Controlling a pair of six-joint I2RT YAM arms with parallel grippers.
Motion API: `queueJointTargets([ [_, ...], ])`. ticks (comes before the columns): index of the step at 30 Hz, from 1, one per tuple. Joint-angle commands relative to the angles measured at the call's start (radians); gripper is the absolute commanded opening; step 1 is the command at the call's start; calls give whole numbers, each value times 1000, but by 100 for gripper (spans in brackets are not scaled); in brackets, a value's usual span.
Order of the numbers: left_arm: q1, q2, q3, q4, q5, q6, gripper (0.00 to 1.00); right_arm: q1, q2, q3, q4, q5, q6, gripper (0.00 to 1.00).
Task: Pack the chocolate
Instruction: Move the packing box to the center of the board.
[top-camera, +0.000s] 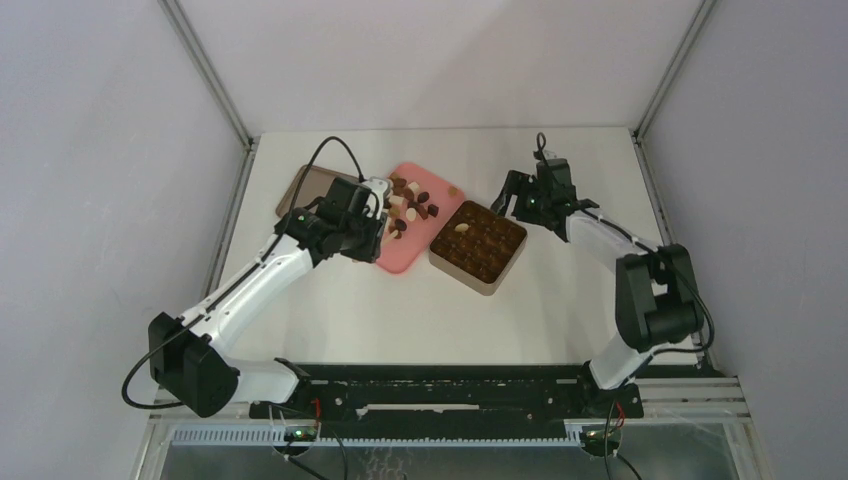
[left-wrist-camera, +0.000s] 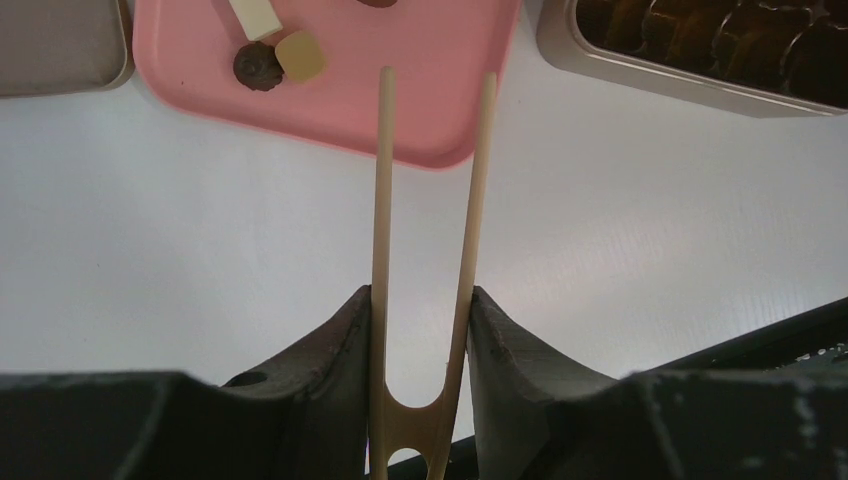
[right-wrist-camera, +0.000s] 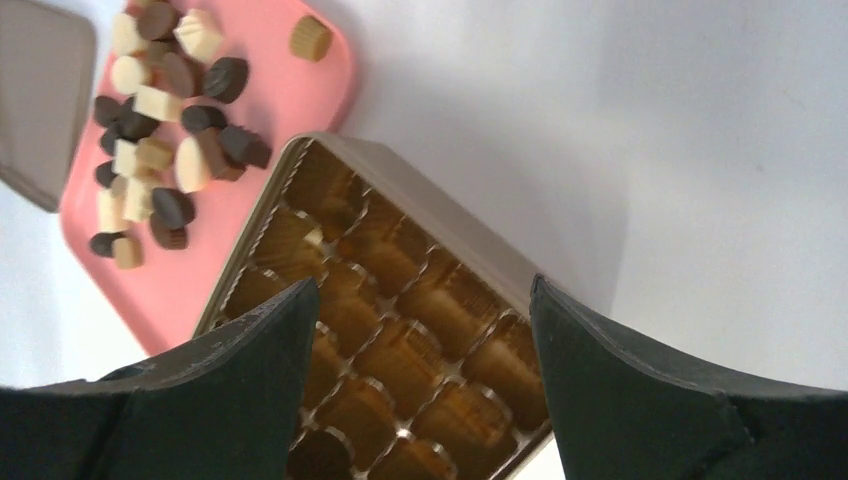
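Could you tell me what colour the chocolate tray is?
The tray is pink, clearest in the left wrist view.

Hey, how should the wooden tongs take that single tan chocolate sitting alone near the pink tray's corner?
Pinch the lone tan chocolate across its fluted sides, tongs coming down from above, one tip each side. It seems to sit flat, apart from the pile on the pink tray, so likely nothing blocks either tip.
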Motion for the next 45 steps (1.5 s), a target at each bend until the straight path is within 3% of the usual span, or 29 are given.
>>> queueJointTargets([
  [1,17,-9,-3,15,25,33,40,-30,93,106,36,-43,-119,86],
  [13,45,24,-15,16,45,39,41,23,230,164,-53,-263,-213,87],
  [24,61,49,-9,0,30,30,41,111,139,62,-66,-255,-203,87],
  [32,79,100,26,-36,20,15,41,136,-62,21,-149,-137,-216,88],
  [45,97,294,180,-114,18,-30,42,124,-651,-70,-381,244,-206,91],
])
